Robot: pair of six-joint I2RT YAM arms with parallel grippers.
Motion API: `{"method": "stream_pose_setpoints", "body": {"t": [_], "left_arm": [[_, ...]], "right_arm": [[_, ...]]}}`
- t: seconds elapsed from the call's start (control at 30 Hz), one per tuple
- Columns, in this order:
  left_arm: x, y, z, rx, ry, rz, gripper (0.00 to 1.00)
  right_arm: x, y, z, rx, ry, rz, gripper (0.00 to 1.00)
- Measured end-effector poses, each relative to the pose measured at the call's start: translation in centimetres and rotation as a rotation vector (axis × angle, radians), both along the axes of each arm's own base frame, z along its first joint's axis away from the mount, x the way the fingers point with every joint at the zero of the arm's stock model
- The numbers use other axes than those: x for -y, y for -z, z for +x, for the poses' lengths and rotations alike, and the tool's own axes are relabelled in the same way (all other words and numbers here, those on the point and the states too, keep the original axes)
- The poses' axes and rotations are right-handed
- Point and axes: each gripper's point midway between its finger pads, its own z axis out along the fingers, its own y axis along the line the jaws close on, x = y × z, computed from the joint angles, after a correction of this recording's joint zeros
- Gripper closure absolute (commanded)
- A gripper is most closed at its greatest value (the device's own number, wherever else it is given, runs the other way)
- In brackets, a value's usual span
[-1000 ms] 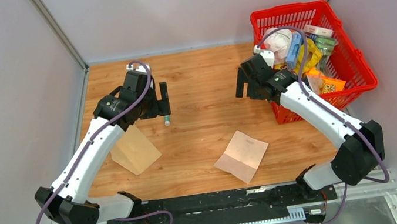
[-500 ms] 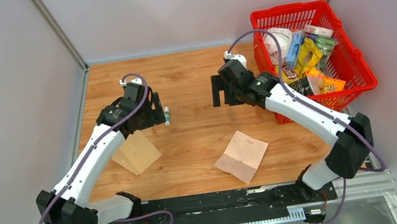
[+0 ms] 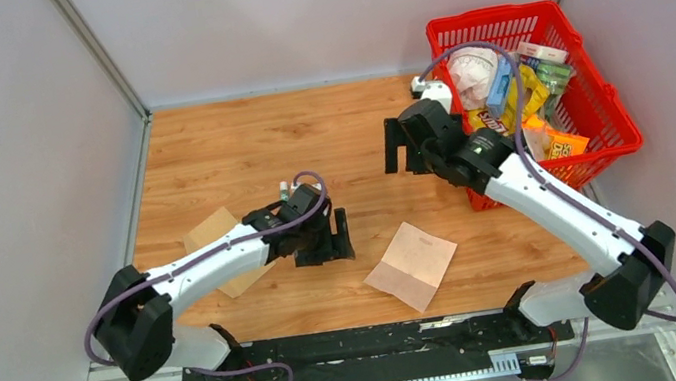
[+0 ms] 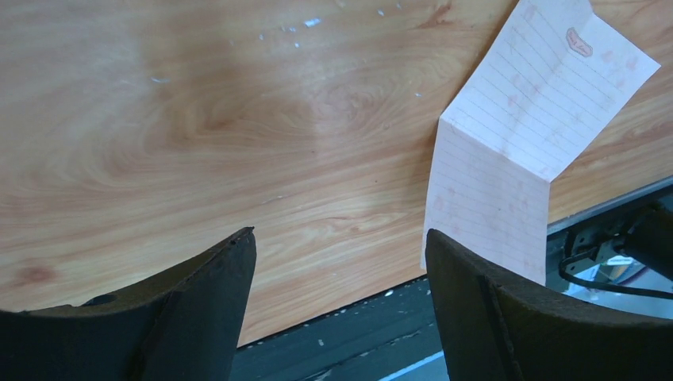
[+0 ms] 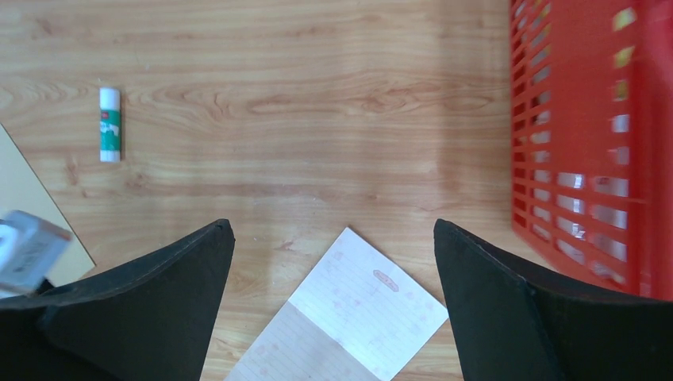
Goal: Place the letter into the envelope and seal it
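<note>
The letter (image 3: 413, 265), a pale pink lined sheet with a fold crease, lies flat near the table's front edge. It also shows in the left wrist view (image 4: 516, 135) and the right wrist view (image 5: 349, 317). The tan envelope (image 3: 209, 232) lies to the left, partly hidden under my left arm. Its corner shows in the right wrist view (image 5: 24, 182). My left gripper (image 3: 334, 242) (image 4: 341, 234) is open and empty, low over the wood just left of the letter. My right gripper (image 3: 405, 155) (image 5: 333, 226) is open and empty, high above the table behind the letter.
A red basket (image 3: 605, 110) full of packets stands at the back right, and its wall shows in the right wrist view (image 5: 595, 135). A green and white glue stick (image 3: 283, 189) (image 5: 109, 123) lies beside my left arm. The black rail (image 3: 386, 335) runs along the front edge.
My left arm has swung from the back left, forward and right, to just left of the letter. My right gripper moved left, then back right a little.
</note>
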Motion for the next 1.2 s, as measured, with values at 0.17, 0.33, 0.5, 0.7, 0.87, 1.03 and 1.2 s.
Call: {"method": "stream_pose_setpoints", "body": {"t": [0.17, 0.33, 0.5, 0.7, 0.87, 1.03, 1.2], "left_arm": [[3.3, 2.5, -2.1, -0.098, -0.014, -0.059, 0.20], [5.7, 3.6, -3.6, -0.163, -0.006, -0.114, 0.25], [6.9, 4.0, -4.0, -0.200, -0.025, -0.165, 0.38], [7.7, 3.8, -3.8, -0.207, -0.039, -0.198, 0.72], [7.5, 3.9, -3.5, -0.194, -0.049, -0.180, 1.00], [6.9, 3.2, -2.7, -0.163, -0.055, -0.155, 1.00], [4.6, 2.0, -1.2, -0.119, -0.069, -0.131, 1.00]], "right_arm": [[2.3, -2.8, -0.1, 0.076, 0.055, 0.011, 0.00], [3.3, -3.7, -0.4, 0.095, 0.074, 0.002, 0.00], [3.3, -3.6, -0.5, 0.090, 0.074, 0.000, 0.00], [3.3, -3.7, -0.6, 0.091, 0.071, 0.004, 0.00], [3.3, -3.7, -0.6, 0.091, 0.070, 0.004, 0.00], [3.0, -3.6, -0.6, 0.085, 0.061, 0.011, 0.00], [1.9, -2.2, -0.7, 0.055, 0.011, 0.025, 0.00]]}}
